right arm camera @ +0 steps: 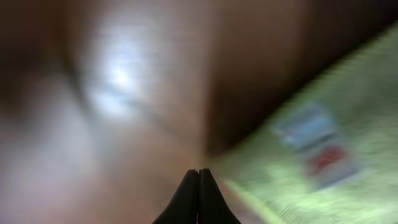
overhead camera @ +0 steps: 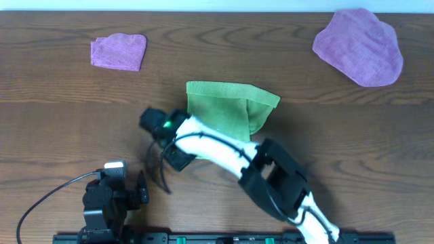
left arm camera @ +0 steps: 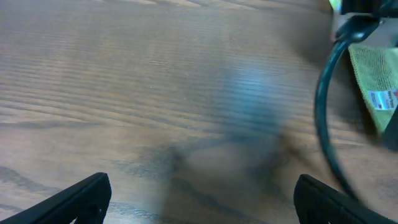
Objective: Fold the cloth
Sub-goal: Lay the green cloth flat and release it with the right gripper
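The cloth [overhead camera: 227, 108] lies at the middle of the table [overhead camera: 68, 108], a fold doubling its right part and its near edge hidden under the right arm. Its white tag [left arm camera: 380, 99] sits at the near left corner. The right arm reaches from the near right edge, elbow bent, slanting far and left across the cloth to that corner. The right gripper [right arm camera: 199, 174] points down there, fingers pressed together right at the cloth's edge; the blur hides whether any cloth is pinched. A dark cable [left arm camera: 323, 106] arcs just left of it. The left gripper [left arm camera: 202, 186] is low at the near left, fingers spread wide over bare wood, facing the tag. A small purple cloth [overhead camera: 119, 51] lies far left, a large one [overhead camera: 358, 46] far right.
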`<state>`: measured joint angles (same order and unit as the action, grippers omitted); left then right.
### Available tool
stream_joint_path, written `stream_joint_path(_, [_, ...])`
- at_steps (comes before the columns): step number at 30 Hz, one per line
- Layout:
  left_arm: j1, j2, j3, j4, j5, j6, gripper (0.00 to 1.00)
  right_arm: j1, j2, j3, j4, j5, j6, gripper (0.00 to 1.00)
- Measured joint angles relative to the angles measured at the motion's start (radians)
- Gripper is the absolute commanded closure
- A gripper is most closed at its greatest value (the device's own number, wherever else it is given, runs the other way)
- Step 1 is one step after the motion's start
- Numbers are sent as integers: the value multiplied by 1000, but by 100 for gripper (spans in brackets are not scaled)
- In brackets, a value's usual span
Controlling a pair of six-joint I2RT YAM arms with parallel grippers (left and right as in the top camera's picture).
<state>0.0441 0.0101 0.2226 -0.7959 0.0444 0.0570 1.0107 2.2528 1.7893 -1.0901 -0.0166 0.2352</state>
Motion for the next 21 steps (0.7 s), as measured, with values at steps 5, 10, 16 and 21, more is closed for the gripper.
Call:
stream_joint_path(5, [0,0,0,0,0,0,5,9,-33,0,2,24,3,98])
stream_joint_path(10, [0,0,0,0,0,0,5,-61,-37,0,-11,108,3,99])
stream_joint_path(16, [0,0,0,0,0,0,5,-196,-89,0,-58,237,3,99])
stream_joint_path(21, [0,0,0,0,0,0,5,-320,-142,0,-113,315,3,99])
